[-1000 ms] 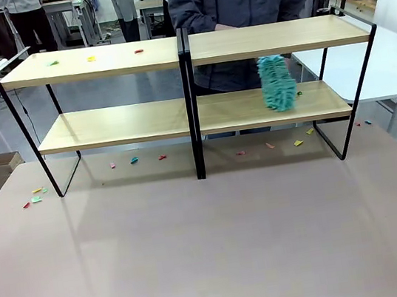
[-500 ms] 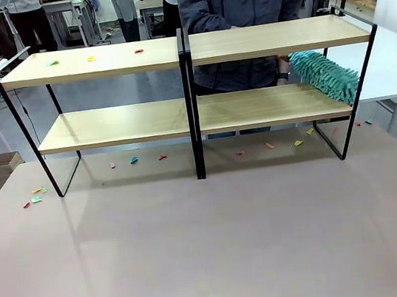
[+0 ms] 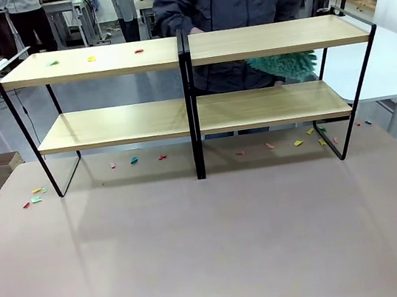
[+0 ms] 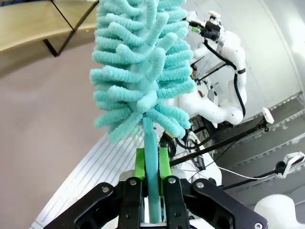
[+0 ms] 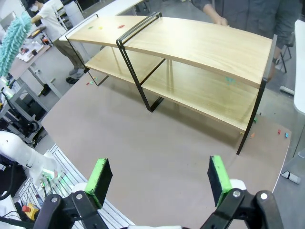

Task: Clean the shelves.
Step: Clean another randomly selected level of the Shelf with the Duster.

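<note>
Shelves: the shelves (image 3: pixel 120 124) stand across the far side of the table (image 3: pixel 199 253), at 12 o'clock from you.
Left gripper: your left gripper (image 4: pixel 151 164) is clamped tight on the handle of a teal duster (image 4: pixel 143 71), whose head is well apart from the boards.
Right gripper: your right gripper (image 5: pixel 157 179) is spread wide and holds nothing.
Person: the person's duster (image 3: pixel 283 65) lies over the lower right board, at 2 o'clock.
Done: the right-hand boards look nearly bare.
Left: three scraps (image 3: pixel 91 58) lie on the upper left board, at 10 o'clock, and more bits (image 3: pixel 134 159) lie on the table beneath. I judge you are about midway.
</note>
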Controlling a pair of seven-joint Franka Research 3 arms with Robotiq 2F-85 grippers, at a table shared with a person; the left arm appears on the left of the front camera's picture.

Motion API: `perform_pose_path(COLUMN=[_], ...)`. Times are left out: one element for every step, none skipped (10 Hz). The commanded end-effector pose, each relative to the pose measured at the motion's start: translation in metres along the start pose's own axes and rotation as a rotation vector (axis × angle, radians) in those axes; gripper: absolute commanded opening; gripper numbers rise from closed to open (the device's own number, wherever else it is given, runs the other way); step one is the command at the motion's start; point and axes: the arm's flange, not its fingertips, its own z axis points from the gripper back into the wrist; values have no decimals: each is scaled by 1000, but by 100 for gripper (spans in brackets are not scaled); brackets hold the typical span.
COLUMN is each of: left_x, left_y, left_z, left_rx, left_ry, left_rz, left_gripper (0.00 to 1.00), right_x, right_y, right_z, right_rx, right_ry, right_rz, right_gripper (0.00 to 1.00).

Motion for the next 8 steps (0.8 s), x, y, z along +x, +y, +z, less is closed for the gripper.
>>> perform_pose_path(left_x=[3, -1, -7, -9, -3, -3, -8, -1], left_y=[-33, -41, -46, -49, -39, -39, -48, -46], left_z=[-66, -96, -117, -119, -101, -101, -126, -151], left_rx=[38, 52, 11, 40, 43, 43, 47, 79], left_ry=[56, 153, 244, 286, 191, 191, 256, 299], left_rz=[49, 41, 30, 80, 44, 44, 48, 110], left_gripper=[13, 13, 13, 13, 13, 13, 13, 13], right_x=[0, 0, 0, 0, 0, 0, 0, 0], right_y=[0, 0, 0, 0, 0, 0, 0, 0], right_z=[0, 0, 0, 0, 0, 0, 0, 0], right_rx=[13, 13, 13, 13, 13, 13, 13, 13], right_ry=[-6, -6, -6, -6, -6, -6, -6, -6], right_rz=[3, 3, 3, 3, 3, 3, 3, 3], right_gripper=[100, 100, 100, 100, 100, 100, 100, 100])
